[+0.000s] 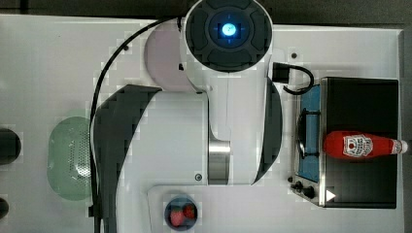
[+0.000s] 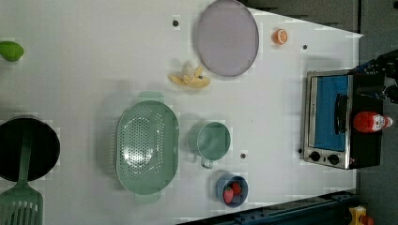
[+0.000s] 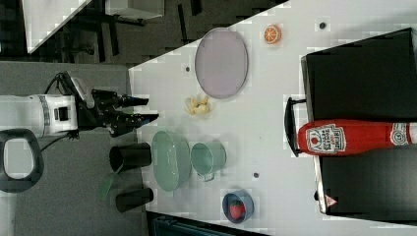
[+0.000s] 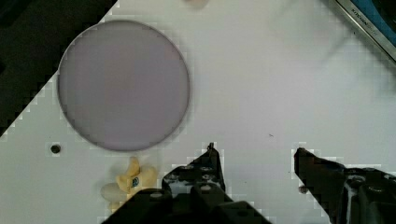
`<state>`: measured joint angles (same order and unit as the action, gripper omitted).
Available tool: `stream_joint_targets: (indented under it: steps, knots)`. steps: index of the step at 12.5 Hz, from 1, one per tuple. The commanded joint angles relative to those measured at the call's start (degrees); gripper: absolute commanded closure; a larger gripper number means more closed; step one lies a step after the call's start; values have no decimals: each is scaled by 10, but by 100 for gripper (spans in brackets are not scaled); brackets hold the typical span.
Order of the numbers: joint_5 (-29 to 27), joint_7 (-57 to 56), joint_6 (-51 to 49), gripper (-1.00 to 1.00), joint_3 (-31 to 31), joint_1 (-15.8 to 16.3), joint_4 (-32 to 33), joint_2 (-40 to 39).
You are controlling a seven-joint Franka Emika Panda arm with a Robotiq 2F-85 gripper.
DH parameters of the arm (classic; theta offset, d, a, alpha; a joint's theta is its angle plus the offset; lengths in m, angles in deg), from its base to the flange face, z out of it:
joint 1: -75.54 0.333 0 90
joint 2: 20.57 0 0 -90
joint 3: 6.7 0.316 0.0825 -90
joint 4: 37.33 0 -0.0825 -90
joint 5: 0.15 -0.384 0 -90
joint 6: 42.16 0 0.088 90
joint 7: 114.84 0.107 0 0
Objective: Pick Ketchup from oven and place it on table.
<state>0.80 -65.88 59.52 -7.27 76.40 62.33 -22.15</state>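
We see a large flat white table (image 2: 84, 70) dotted with small dark round holes. Directly on it in the left view lie a round pale-purple plate (image 2: 227, 37), a small orange slice (image 2: 280, 36), a peeled yellow banana (image 2: 190, 78), a pale-green oval colander (image 2: 147, 147), a green mug (image 2: 212, 141), a blue bowl of red strawberries (image 2: 232, 190), a green fruit (image 2: 10, 50) at the left view's left edge, and a black toaster oven with a blue glass door (image 2: 338, 119).
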Motion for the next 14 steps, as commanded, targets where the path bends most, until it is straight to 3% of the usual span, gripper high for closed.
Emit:
stream_joint_targets:
  steps: [1, 2, 3, 8, 14]
  knots:
    - [-7, -33, -117, -55, -45, -9, 66, 172]
    - [-7, -33, -117, -86, -45, -9, 66, 172]
    - [-7, -33, -116, -100, -51, -9, 66, 171]
    - [-6, -33, -69, -100, -177, -22, 66, 114]
    - [-5, -34, 94, -100, -322, -26, 65, 20]
